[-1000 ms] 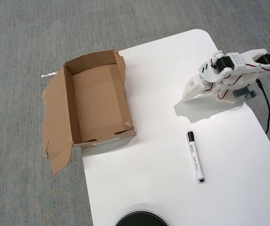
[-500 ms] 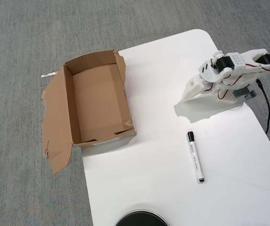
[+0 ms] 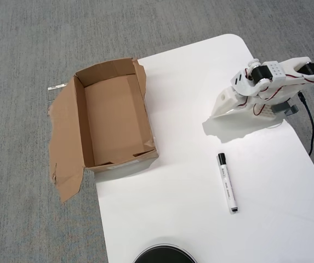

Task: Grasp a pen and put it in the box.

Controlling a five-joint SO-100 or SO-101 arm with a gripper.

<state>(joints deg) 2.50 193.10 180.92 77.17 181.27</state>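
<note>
While it lies flat on the smooth white table (image 3: pixel 167 213), the pen (image 3: pixel 227 182) sits well below the pincer (image 3: pixel 222 108) in the overhead view, touching nothing but the tabletop. It is a slim white cylinder with a black cap at its upper end, fine dark print along the barrel and a dark tip at the lower end (it runs nearly straight up and down the picture). Far to the left of the pincer stands the box (image 3: pixel 81 118), brown corrugated cardboard, rectangular, low-walled and open, its ragged torn flaps spread flat over the grey carpet (image 3: pixel 25 44) on the side away from the pincer. The pincer itself is white plastic, folded down against the tabletop at the tip of the arm (image 3: pixel 269 82); it holds nothing, and I cannot tell how far apart its fingers stand. A black cable (image 3: pixel 310 126) trails down on its right.
</note>
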